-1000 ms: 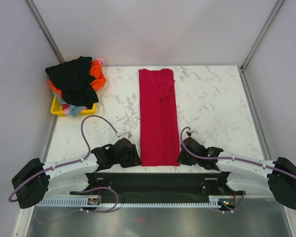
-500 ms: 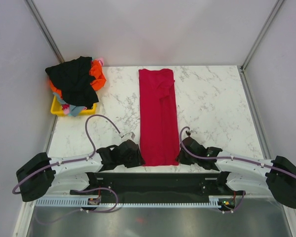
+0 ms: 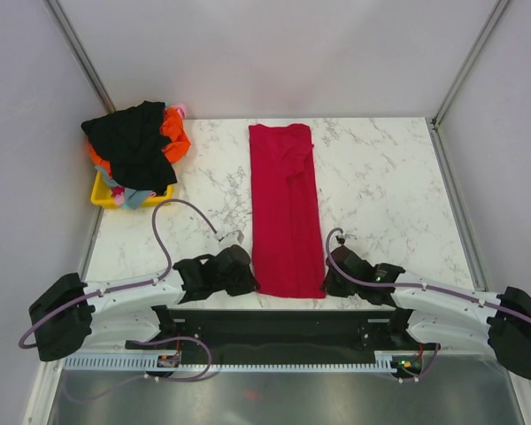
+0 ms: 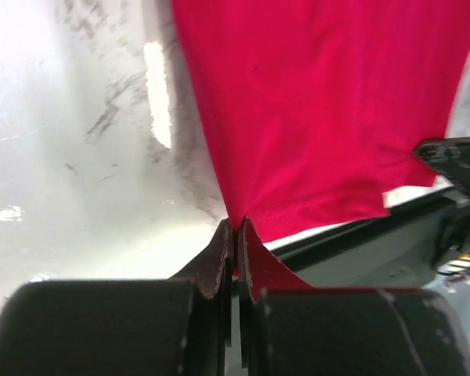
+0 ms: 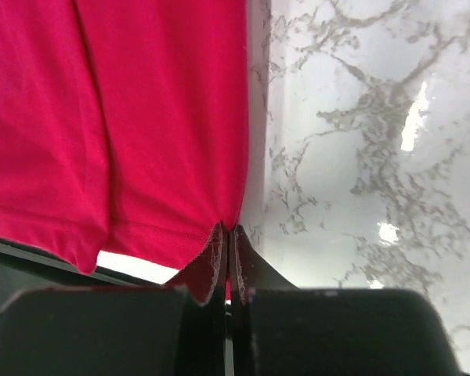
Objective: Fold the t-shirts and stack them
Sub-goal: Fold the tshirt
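A crimson red t-shirt [image 3: 286, 208] lies as a long narrow strip down the middle of the marble table [image 3: 380, 195]. My left gripper [image 3: 250, 282] is shut on its near left corner [image 4: 243, 223]. At the near right corner [image 5: 231, 223] my right gripper [image 3: 326, 282] is shut on the cloth. In both wrist views the red hem [image 4: 329, 207] [image 5: 149, 235] runs between the pinched fingertips. More t-shirts, black [image 3: 131, 150], orange [image 3: 174, 135], pink and light blue, are heaped at the far left.
The heap rests on a small yellow bin [image 3: 103, 193] at the table's left edge. Grey walls close in the left, right and back. The black mounting rail [image 3: 283, 323] runs just in front of the shirt's near hem.
My left gripper moved right to the shirt's near left corner and closed on it. My right gripper closed fully on the near right corner. The near hem has shifted slightly.
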`<state>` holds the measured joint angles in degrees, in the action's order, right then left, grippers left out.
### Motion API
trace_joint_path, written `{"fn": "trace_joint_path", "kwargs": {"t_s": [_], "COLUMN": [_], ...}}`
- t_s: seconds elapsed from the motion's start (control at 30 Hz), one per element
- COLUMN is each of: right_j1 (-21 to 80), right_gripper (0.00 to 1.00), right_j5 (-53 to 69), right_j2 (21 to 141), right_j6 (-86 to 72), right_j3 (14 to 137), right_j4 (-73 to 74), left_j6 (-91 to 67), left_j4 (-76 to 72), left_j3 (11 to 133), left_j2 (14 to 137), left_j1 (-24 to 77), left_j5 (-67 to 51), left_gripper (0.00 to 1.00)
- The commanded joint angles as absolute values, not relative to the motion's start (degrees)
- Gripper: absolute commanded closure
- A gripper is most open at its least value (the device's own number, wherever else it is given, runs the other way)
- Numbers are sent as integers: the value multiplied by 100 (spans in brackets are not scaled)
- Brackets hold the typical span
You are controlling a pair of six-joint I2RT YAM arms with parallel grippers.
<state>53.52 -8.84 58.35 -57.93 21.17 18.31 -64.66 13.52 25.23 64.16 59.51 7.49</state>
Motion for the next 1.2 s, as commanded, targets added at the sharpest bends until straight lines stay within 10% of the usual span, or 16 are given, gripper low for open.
{"fn": "trace_joint_path", "kwargs": {"t_s": [0.0,1.17], "right_j1": [5370,2444], "right_gripper": [100,100], "right_j5": [-1186,-308], "right_j2": [5634,10168], "right_j6": [-5547,-2716], "right_j3": [2583,7707], "right_j4": [2566,2698], "left_j6": [-6487,-3595], "left_j4": [2064,2109], "left_j3": [3224,7664], "left_j2": [6117,10062], "left_j1": [6003,3006], "left_j5": [1168,106], "left_gripper": [98,98]}}
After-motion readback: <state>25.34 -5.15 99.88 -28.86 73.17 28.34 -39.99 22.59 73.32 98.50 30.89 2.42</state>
